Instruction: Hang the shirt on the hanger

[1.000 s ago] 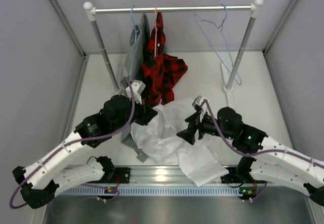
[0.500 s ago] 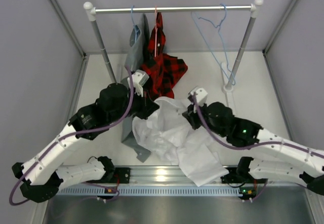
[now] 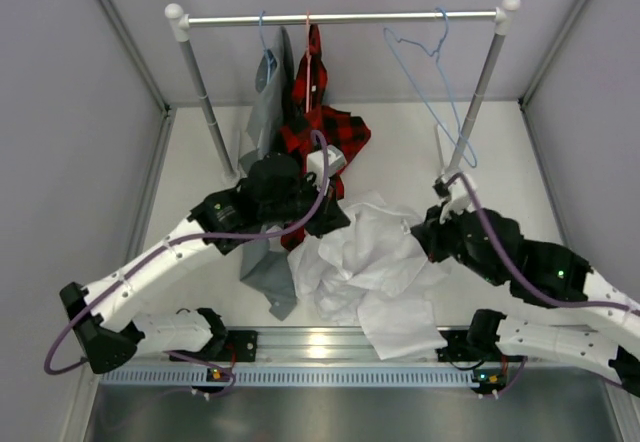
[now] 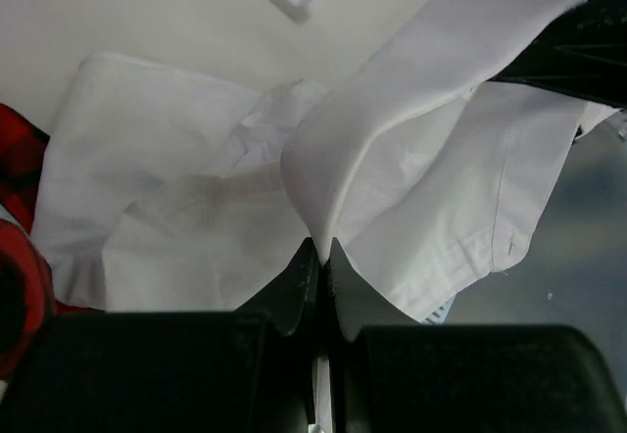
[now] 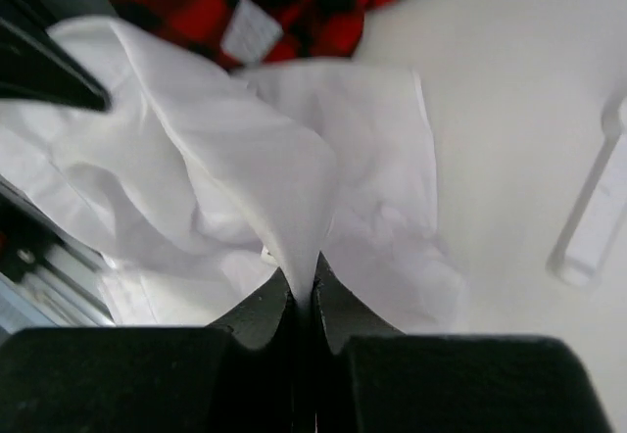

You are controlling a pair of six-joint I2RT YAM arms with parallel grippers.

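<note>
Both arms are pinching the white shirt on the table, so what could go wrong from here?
1. The left gripper and right gripper each pinch only a narrow fold of the white shirt, so the fabric may slip when it is lifted.
2. The shirt is bunched and no neck opening shows, so threading the light blue hanger looks hard.
3. The plaid shirt hangs right beside the left gripper and might snag.

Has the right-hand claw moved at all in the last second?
Yes. The right claw, shut on the shirt, has shifted rightward and toward the back, ending closer to the rack's right post.
</note>
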